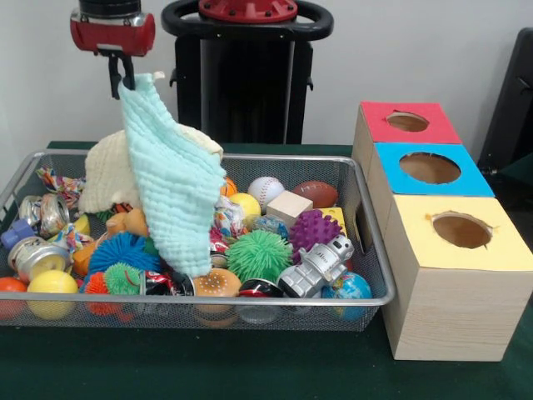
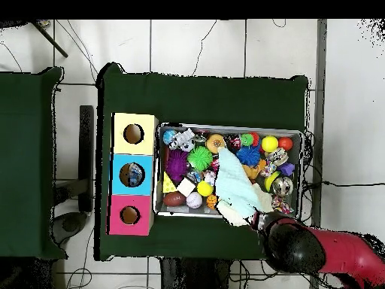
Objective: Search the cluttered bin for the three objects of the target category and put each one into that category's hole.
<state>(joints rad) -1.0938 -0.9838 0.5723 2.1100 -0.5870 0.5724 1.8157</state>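
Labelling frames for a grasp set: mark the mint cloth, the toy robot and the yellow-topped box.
mint cloth (image 1: 171, 187), front view, middle of the hanging fabric
toy robot (image 1: 316, 265), front view, its torso
yellow-topped box (image 1: 500, 246), front view, bare top

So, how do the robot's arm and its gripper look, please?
The arm is red with a rounded black joint cover. The wrist housing is red with a black band on top. The gripper has thin, dark fingers. Cables are visible on the floor.
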